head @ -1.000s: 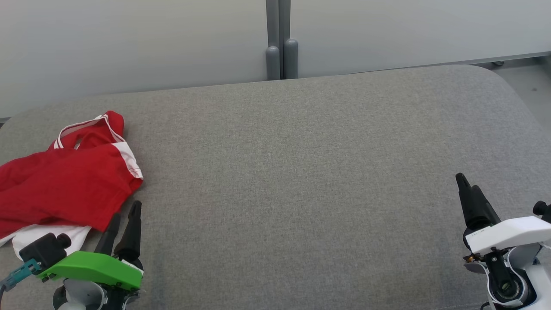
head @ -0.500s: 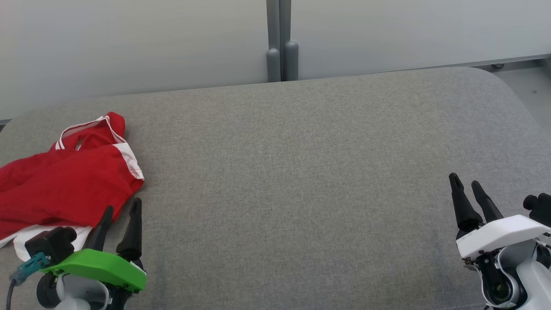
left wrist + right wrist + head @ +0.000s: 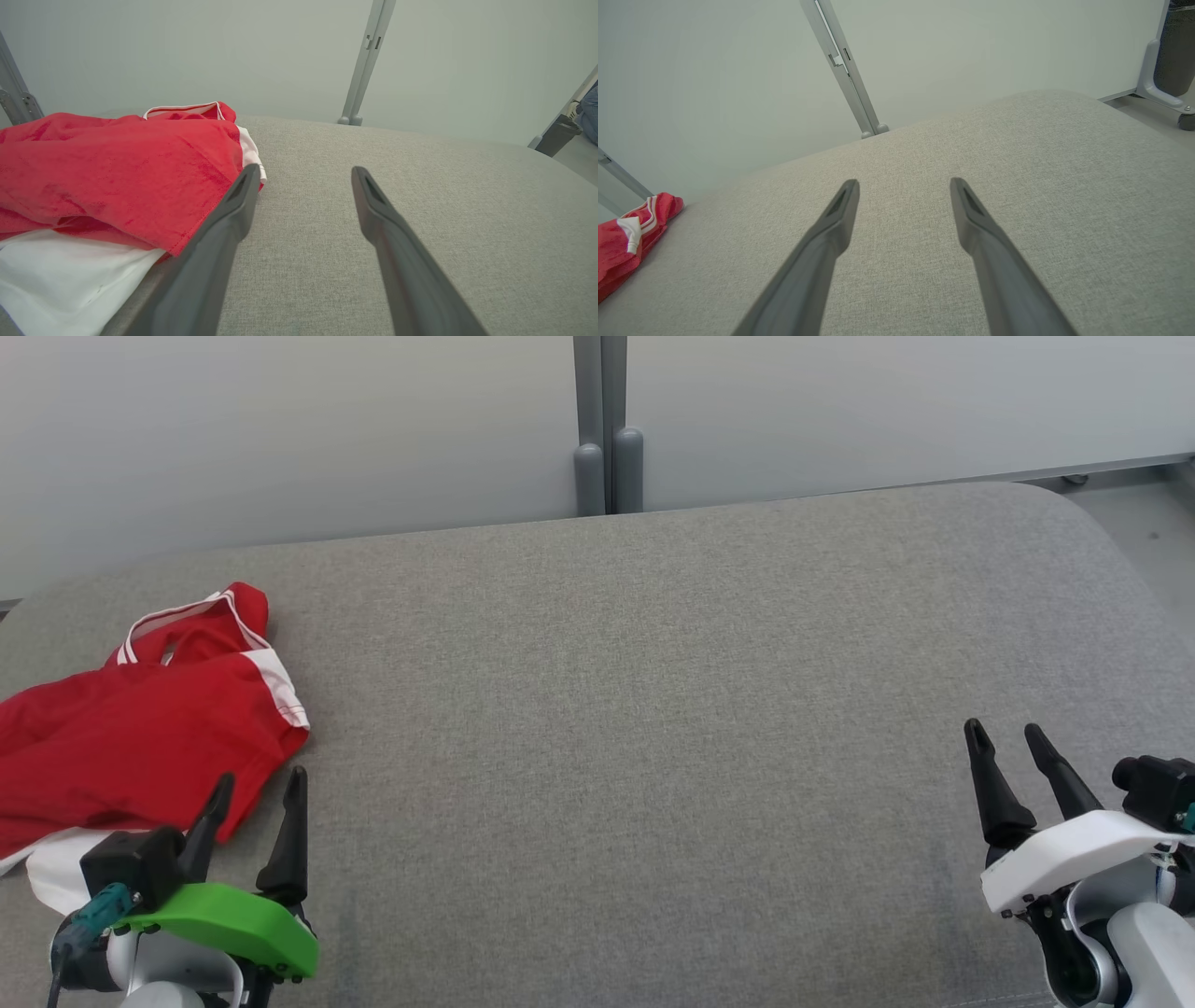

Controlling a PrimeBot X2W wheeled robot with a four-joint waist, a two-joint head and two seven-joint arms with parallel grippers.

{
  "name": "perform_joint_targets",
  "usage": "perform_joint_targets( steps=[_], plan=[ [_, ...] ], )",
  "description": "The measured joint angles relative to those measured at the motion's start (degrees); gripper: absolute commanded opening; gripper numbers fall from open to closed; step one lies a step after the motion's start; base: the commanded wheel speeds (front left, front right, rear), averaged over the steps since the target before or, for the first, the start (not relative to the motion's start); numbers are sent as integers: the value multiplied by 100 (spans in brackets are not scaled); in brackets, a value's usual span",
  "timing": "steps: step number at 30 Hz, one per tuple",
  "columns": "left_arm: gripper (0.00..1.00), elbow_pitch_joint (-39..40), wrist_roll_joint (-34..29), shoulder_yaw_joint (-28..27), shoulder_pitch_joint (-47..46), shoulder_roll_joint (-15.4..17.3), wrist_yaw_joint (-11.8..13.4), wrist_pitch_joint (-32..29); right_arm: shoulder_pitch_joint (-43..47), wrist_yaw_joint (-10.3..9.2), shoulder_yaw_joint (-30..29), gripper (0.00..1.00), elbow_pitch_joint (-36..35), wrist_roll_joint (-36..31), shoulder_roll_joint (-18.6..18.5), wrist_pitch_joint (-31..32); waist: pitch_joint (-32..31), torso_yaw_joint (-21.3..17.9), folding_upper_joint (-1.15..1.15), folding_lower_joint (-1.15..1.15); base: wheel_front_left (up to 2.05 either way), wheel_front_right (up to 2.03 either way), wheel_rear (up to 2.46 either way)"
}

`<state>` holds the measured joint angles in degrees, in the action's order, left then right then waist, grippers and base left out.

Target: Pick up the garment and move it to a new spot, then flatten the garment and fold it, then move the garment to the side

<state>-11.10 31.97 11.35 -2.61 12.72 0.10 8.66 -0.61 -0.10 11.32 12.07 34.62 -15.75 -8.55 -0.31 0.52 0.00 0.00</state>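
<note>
garment [image 3: 140,747]: bunched at cushion's [image 3: 653,709] left edge, awaiting pickup
left gripper [image 3: 257,793]: fingers wide, beside its hem
right gripper [image 3: 1008,742]: wide, empty

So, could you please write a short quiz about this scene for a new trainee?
1. True or false: the left gripper is shut on the red and white shirt.
2. Where on the grey cushioned surface does the shirt lie? A) the robot's left side B) the middle C) the robot's right side
3. Fill in: the right gripper stands ____, holding nothing.
Key: 1 false, its jaws are open beside the shirt; 2 A; 3 open.
</note>
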Motion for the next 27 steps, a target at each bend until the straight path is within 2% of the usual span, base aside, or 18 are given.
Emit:
perform_joint_targets(
  steps=[13, 27],
  plan=[
    [100, 30, -870, 75, 8, 124, 145, 264, 3, -108, 259, 100, 3, -915, -230, -277, 28, -29, 0, 0, 0, 0, 0],
    [100, -101, -1686, 109, 13, 164, 151, 559, 11, -254, 435, 100, -7, -1847, -419, -556, 54, -35, 0, 0, 0, 0, 0]
  ],
)
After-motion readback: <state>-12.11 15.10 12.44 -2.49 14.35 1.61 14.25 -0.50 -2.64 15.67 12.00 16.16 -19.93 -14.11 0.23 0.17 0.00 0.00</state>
